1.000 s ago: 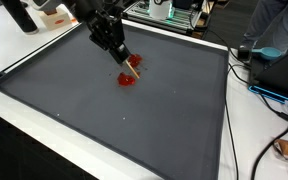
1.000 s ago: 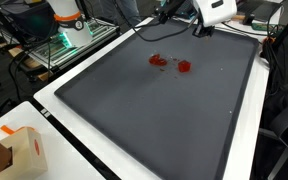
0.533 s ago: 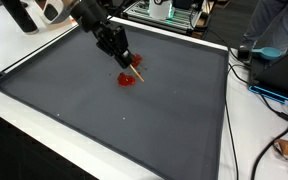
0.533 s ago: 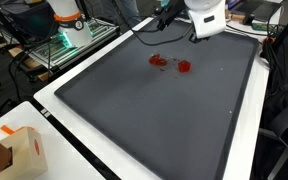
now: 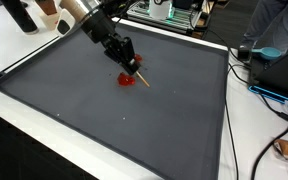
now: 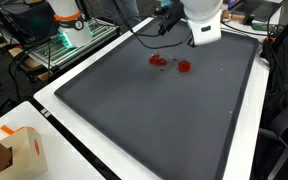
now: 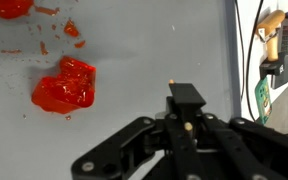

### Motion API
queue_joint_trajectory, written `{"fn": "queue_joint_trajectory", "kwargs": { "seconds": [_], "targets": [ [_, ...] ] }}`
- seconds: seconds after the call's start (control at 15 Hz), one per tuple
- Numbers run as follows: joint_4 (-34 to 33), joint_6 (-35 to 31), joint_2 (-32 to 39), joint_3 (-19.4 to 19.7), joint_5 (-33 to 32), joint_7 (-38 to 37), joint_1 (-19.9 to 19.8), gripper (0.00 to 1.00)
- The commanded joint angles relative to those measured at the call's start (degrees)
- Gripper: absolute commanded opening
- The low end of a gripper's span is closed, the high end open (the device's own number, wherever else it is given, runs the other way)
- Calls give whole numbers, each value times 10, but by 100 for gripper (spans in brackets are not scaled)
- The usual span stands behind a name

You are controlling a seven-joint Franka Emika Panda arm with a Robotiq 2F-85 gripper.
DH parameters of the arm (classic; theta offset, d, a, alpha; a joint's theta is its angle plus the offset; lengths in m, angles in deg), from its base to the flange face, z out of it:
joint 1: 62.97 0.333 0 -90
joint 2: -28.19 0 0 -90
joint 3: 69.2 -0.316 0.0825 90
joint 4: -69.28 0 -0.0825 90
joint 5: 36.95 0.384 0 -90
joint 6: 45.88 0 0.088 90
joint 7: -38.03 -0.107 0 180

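Observation:
My gripper point(image 5: 130, 63) hangs low over the dark grey mat point(image 5: 104, 115), shut on a thin wooden stick point(image 5: 141, 77). The stick slants down past the fingers, and its end is just beside a red blob point(image 5: 126, 81). In an exterior view the gripper point(image 6: 166, 22) is at the mat's far edge, with the stick point(image 6: 147, 29) hidden behind the arm; two red blobs point(image 6: 159, 60) point(image 6: 184, 67) lie nearer the camera. The wrist view has the gripper point(image 7: 187, 125) closed around the stick, with the large red blob point(image 7: 66, 85) to its upper left and more red smears point(image 7: 9, 8) at the top.
The mat point(image 6: 154, 120) lies on a white table point(image 5: 24, 45). Cables point(image 5: 269, 95) run along one side. A cardboard box point(image 6: 9, 150) sits at a table corner, and green-lit equipment point(image 6: 69, 38) stands behind. Tools point(image 7: 269, 40) lie beyond the mat's edge.
The arm has lowered over the mat's far part, carrying the stick with it. The red blobs have not moved.

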Motion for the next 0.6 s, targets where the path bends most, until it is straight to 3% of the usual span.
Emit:
{"fn": "queue_joint_trajectory", "kwargs": {
  "seconds": [0.0,0.53],
  "targets": [
    [-5,-25,17,-6,19,-1,4,3],
    [-15,-47,41,-15,23,-3,5,3]
  ]
}}
